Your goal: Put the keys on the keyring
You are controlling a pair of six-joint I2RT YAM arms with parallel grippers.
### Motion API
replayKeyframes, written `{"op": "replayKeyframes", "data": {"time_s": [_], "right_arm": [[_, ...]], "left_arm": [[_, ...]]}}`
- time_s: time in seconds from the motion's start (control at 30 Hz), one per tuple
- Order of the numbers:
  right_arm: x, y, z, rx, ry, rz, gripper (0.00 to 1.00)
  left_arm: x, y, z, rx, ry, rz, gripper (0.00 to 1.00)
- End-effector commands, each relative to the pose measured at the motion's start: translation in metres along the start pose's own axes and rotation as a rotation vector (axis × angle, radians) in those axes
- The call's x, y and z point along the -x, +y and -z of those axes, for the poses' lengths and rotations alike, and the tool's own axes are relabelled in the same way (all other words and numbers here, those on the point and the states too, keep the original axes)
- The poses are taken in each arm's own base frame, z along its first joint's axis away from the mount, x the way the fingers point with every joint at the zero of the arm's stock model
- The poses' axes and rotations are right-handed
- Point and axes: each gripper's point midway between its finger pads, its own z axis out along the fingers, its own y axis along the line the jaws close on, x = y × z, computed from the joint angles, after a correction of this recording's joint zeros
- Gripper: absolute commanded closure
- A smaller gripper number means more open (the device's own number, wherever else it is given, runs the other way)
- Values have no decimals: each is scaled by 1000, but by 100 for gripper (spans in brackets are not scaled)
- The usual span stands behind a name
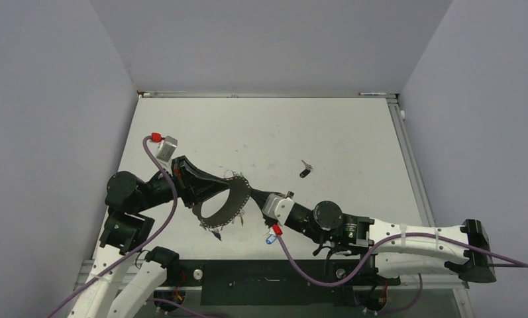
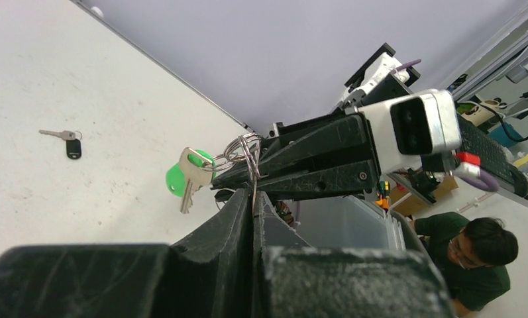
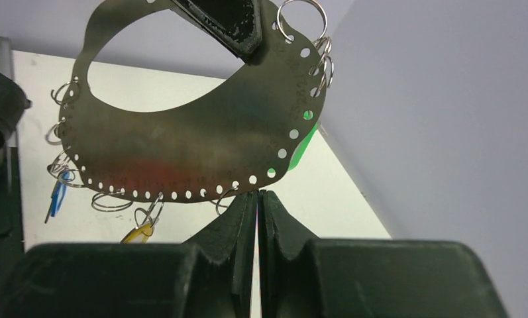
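The keyring (image 1: 222, 207) is a wide grey metal band with a row of holes, held upright above the table between both arms. My left gripper (image 1: 230, 187) is shut on its thin edge (image 2: 253, 189). My right gripper (image 3: 258, 193) is shut on the band's lower rim (image 3: 201, 139) from the other side. Small split rings hang from the holes with keys: a green one (image 2: 187, 177), a yellow one (image 3: 140, 232) and a blue one (image 3: 57, 196). A key with a black tag (image 1: 305, 170) lies loose on the table, apart from both grippers.
The white table (image 1: 327, 132) is walled by grey panels behind and at both sides. A small blue-and-white item (image 1: 271, 238) lies near the right wrist. Purple cables (image 1: 171, 199) loop off both wrists. A person (image 2: 476, 255) sits beyond the table's near edge.
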Motion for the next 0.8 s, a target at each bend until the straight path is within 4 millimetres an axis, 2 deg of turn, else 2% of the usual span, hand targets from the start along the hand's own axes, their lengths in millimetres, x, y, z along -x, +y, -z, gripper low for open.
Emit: {"op": "replayKeyframes", "data": {"time_s": [0.0, 0.33, 0.5, 0.67, 0.7, 0.77], "right_arm": [[-29, 21, -1, -32, 146, 269, 95], [-22, 9, 18, -231, 122, 378, 95], [-33, 17, 20, -236, 221, 477, 95], [-40, 27, 26, -192, 268, 461, 95], [-41, 29, 26, -174, 277, 444, 95], [-41, 32, 28, -140, 290, 400, 95]], "left_arm": [[15, 5, -9, 64, -33, 175, 100], [30, 3, -16, 35, -106, 392, 100], [25, 17, -20, 92, -82, 453, 100], [15, 38, -24, 172, -42, 553, 100], [14, 43, -25, 189, -33, 570, 99], [11, 51, -27, 214, -19, 603, 87]]}}
